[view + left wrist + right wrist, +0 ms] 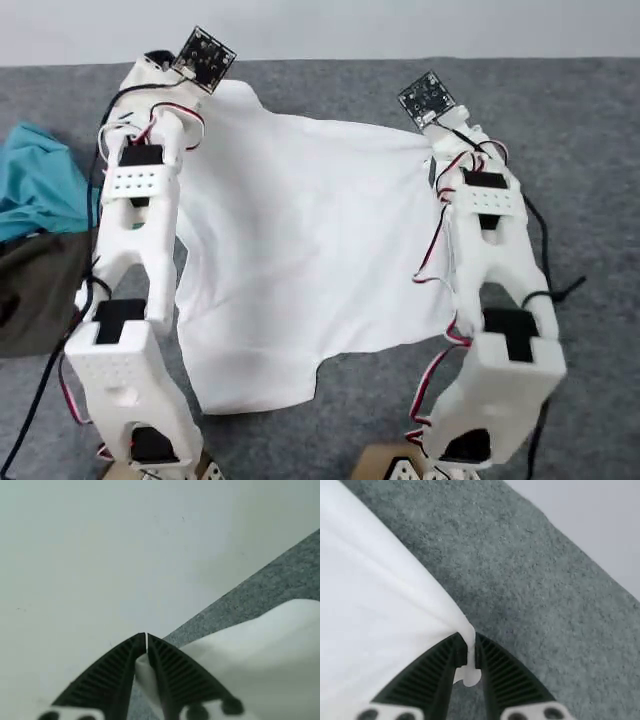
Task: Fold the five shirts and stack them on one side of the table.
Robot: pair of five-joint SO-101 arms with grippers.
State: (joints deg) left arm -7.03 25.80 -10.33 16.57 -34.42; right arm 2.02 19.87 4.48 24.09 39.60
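White cotton shirt (300, 250) lies spread on the grey felt table (570, 130), and you have both far corners pinched: left gripper (146, 640) clamped tight on one, right gripper (468, 645) on the other. First fold looks in hand; next, I'd say, open both grippers and let that edge go.

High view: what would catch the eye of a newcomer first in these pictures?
A large white shirt lies spread over the middle of the grey table. The left tool and the right tool are each shut on its far edge, one at each end. At the table's left side, a teal shirt and a dark shirt lie crumpled.
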